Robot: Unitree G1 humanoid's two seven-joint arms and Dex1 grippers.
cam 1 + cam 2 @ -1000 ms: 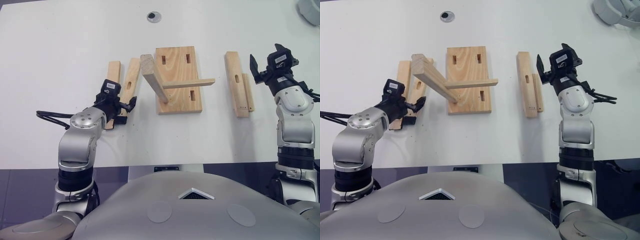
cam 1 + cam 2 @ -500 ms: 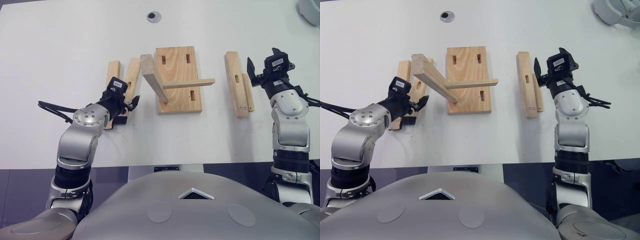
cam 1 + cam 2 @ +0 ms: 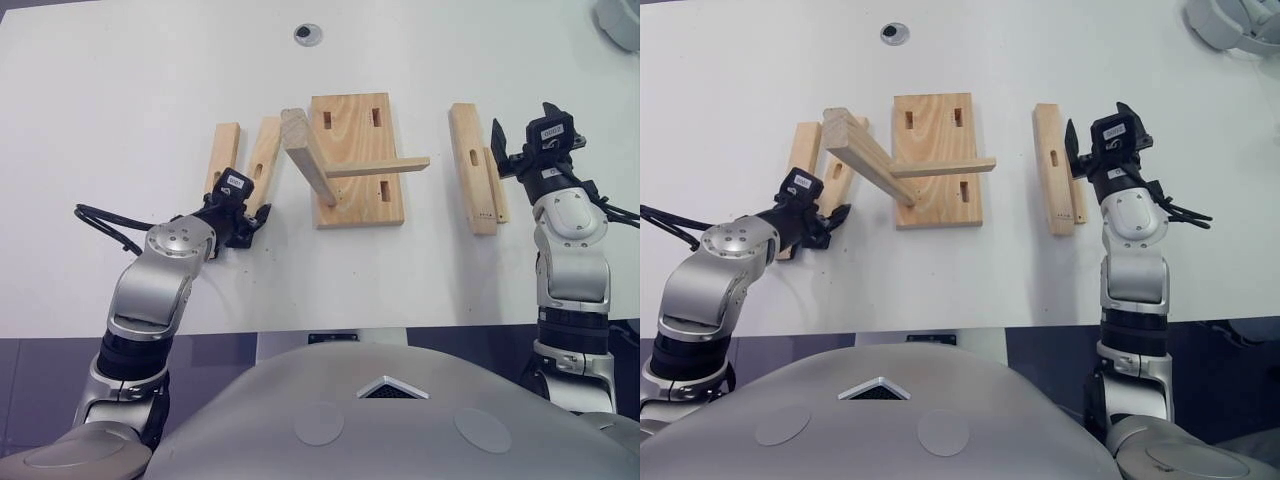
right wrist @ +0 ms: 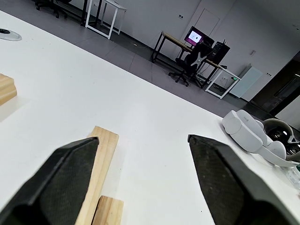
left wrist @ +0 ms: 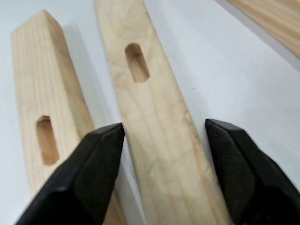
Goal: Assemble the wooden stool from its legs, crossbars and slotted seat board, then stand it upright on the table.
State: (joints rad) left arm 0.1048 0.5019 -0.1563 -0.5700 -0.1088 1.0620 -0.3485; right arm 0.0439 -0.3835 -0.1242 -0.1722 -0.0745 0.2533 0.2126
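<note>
On the left of the white table, two loose legs lie side by side, the outer leg and the inner leg, mortises facing up, where an arm can take them one at a time. The left gripper sits at the near end of the inner leg with its fingers partly open, one on each side of the wood, clasping nothing. That straddle looks like the set-up for a pinch across the leg's width. Whether the pads touch the wood I cannot tell, and the arm covers the near ends of both legs.

At the middle, the seat board lies flat with its slots upward, so legs can go in from above. A standing leg leans out of the near-left corner, hiding the slot beneath its foot, and a long crossbar runs from it rightward over the board. How deep either joint is seated is too small to judge.

Further right lies the right-hand leg, with a short crossbar touching its outer side. The right gripper hangs just beside this pair, fingers released and well apart, holding nothing, pointing nearly level past them. It is well clear of the table top, and its wrist view cuts off the near part of both pieces. By my judgement the stool is barely begun.
</note>
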